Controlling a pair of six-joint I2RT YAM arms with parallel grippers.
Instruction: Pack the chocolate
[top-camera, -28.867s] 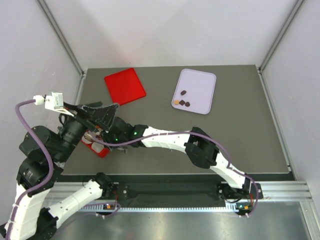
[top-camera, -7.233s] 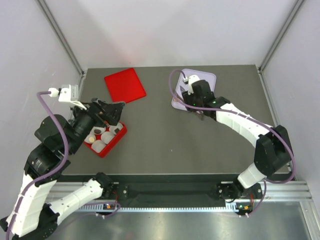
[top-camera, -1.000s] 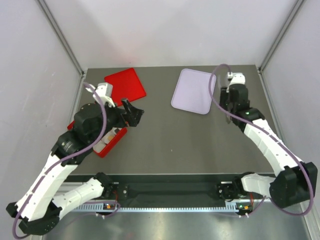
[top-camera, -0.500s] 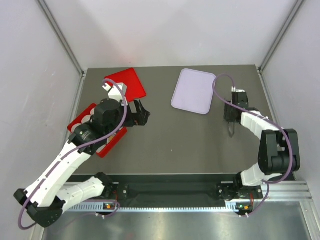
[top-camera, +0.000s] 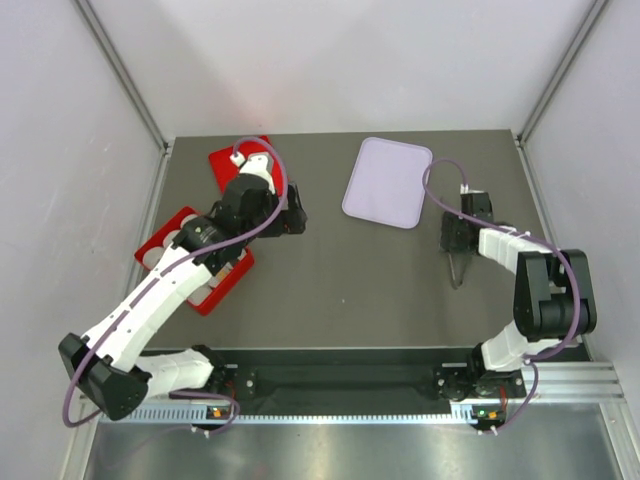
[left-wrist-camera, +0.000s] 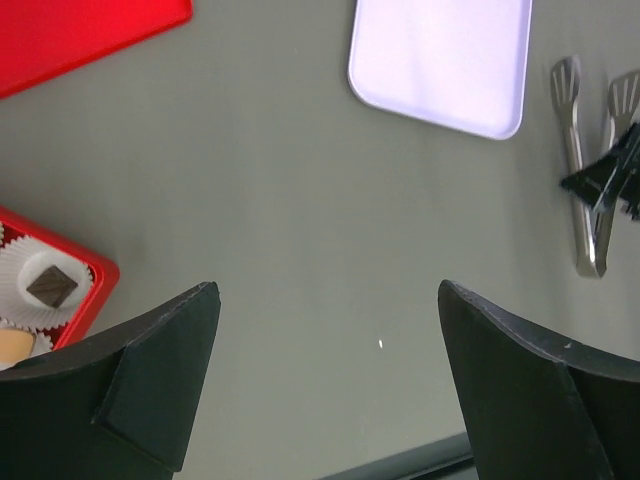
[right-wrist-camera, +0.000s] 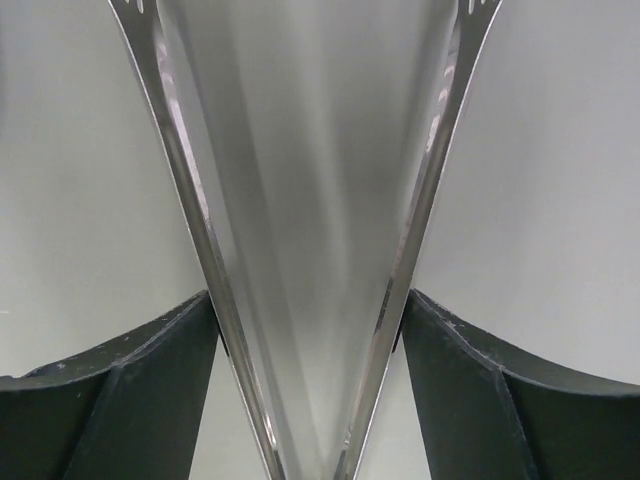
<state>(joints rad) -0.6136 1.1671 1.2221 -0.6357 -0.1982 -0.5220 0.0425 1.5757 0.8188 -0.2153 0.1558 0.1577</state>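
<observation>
A dark chocolate (left-wrist-camera: 47, 288) sits in a white paper cup in the red box (top-camera: 163, 243) at the left; a tan piece (left-wrist-camera: 8, 345) shows at the frame edge. My left gripper (top-camera: 293, 215) hangs open and empty (left-wrist-camera: 328, 290) over bare table, right of the box. My right gripper (top-camera: 455, 240) is right of the lavender tray (top-camera: 388, 180). Its fingers (right-wrist-camera: 190, 340) press both spread arms of metal tongs (right-wrist-camera: 305, 200), which lie low on the table (top-camera: 457, 268). Nothing is between the tong tips.
The flat red lid (top-camera: 228, 162) lies at the back left, partly under my left arm. The lavender tray (left-wrist-camera: 440, 60) holds nothing. The table's near edge (left-wrist-camera: 420, 462) shows as a dark strip below the left gripper.
My left arm has swung from over the box down and to the right. My right arm has brought the tongs down beside the tray, and its jaws have widened with the tongs spreading.
</observation>
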